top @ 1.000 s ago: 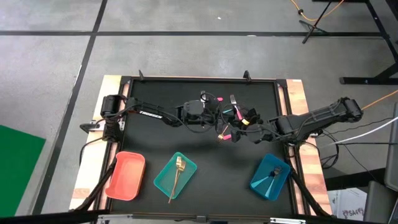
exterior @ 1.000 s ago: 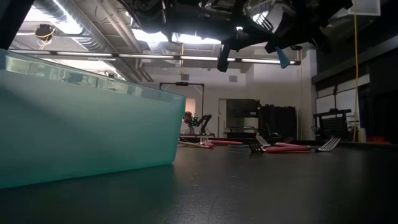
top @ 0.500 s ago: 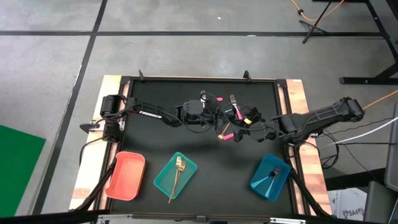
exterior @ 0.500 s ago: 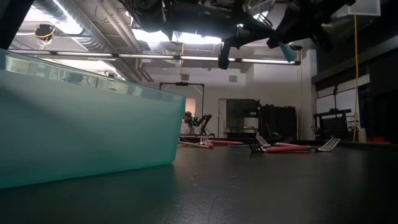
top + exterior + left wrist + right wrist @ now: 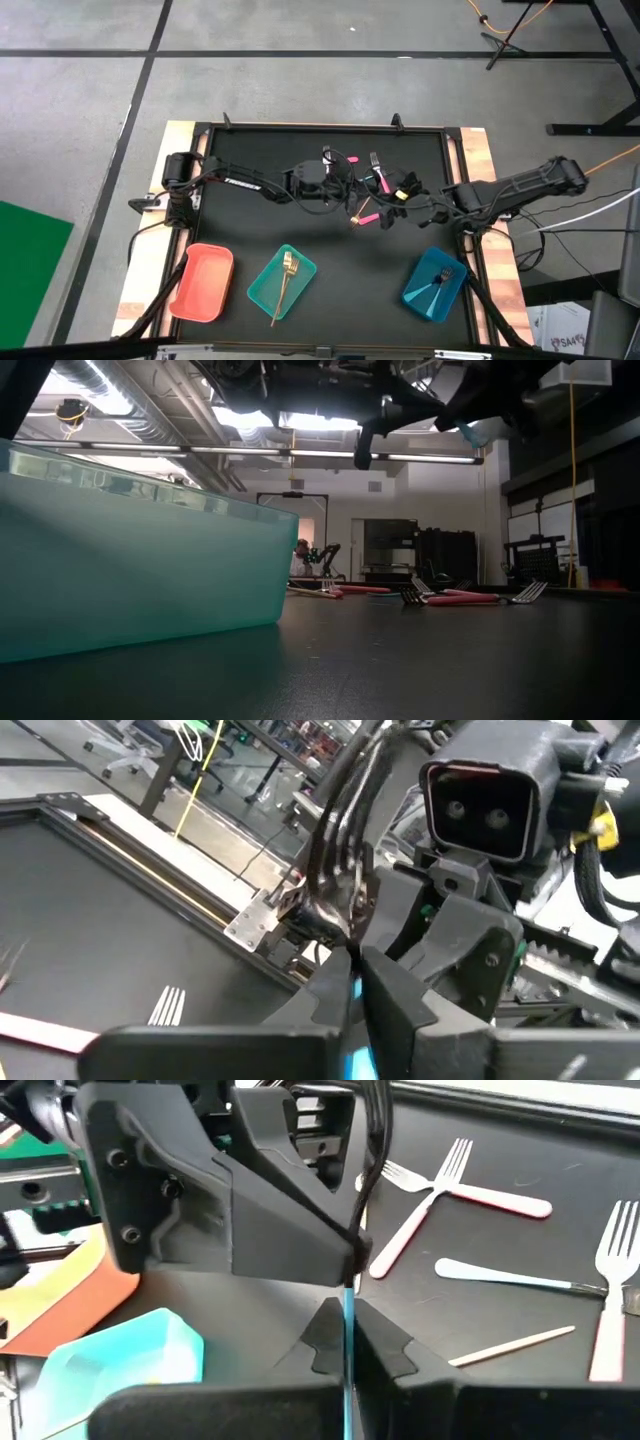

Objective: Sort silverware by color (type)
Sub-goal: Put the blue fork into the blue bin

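A light-blue-handled piece of silverware (image 5: 347, 1315) is lifted over the middle of the table between my two grippers; its head is hidden. My left gripper (image 5: 358, 195) reaches in from the left and is shut on it. My right gripper (image 5: 384, 206) comes from the right and is shut on it too. Below them lie pink-handled forks (image 5: 440, 1190), another light-blue-handled piece (image 5: 510, 1277) and a thin gold piece (image 5: 510, 1345), flat on the black table. A gold piece (image 5: 286, 278) lies in the teal tray (image 5: 268, 290). My left gripper pinches the light-blue handle between its two fingers (image 5: 335, 985); a strip of blue (image 5: 353, 1060) shows in the narrow gap. The piece is lifted clear of the table. Which end it has, the fingers hide. My right gripper pinches the thin blue handle (image 5: 347, 1295) between its two fingers (image 5: 385, 1342), seen edge-on. The handle runs on from them to the left gripper's closed fingertips (image 5: 350, 1265). The piece hangs clear above the table (image 5: 472, 432).
Three trays stand along the near edge: a red one (image 5: 190, 290), the teal one, and a blue one (image 5: 425, 295) holding light-blue-handled pieces. The teal tray's wall (image 5: 130, 570) fills the low view's left. The table is bare between the pile and the trays.
The held blue piece has risen a little and drifted toward the table's right edge, tipping more level. Both grippers have moved with it, staying shut. The silverware on the table has not moved.
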`<state>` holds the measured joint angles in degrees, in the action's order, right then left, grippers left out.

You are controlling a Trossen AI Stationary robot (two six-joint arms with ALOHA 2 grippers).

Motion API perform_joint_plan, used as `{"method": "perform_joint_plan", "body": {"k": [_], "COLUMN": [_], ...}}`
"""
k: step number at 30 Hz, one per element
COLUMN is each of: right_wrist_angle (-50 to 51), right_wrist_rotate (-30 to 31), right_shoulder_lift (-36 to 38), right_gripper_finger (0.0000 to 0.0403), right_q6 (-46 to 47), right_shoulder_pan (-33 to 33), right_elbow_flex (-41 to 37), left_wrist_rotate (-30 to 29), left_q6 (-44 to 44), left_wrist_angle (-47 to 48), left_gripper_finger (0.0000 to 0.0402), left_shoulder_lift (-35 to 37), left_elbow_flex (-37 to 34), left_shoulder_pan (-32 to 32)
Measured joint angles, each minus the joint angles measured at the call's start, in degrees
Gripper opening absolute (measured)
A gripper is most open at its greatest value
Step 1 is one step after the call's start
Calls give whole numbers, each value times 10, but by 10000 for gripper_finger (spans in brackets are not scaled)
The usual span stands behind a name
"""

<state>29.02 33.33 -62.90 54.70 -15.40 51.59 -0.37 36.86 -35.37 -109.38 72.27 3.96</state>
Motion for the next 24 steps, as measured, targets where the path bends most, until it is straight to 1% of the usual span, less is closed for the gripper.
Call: {"method": "perform_joint_plan", "body": {"k": [5, 10, 12, 15, 17, 20, 22, 24], "right_wrist_angle": [23, 71, 93, 129, 143, 155, 161, 167], "right_wrist_rotate": [-1, -5, -20, -66, -88, -96, -77, -41], "right_shoulder_lift": [21, 55, 68, 84, 90, 91, 91, 91], "right_gripper_finger": [0, 0, 0, 0, 0, 0, 0, 0], "right_q6": [-7, 23, 47, 97, 140, 232, 309, 394], "right_shoulder_pan": [0, 0, 0, -8, -31, -90, -145, -204], "right_elbow_flex": [0, 0, 0, 0, 0, 0, 0, 0], "left_wrist_rotate": [2, 2, 2, 1, 1, 1, -4, -6], "left_q6": [-1, -1, -3, -30, -48, -68, -82, -95], "left_wrist_angle": [0, -1, 3, 7, 14, 38, 52, 67], "left_gripper_finger": [59, 71, 72, 72, 72, 72, 72, 72], "left_shoulder_lift": [0, 0, 0, 0, 0, 0, 0, 0], "left_elbow_flex": [0, 0, 0, 0, 0, 0, -1, -1], "left_shoulder_pan": [3, 3, 3, 3, 3, 3, 4, 5]}}
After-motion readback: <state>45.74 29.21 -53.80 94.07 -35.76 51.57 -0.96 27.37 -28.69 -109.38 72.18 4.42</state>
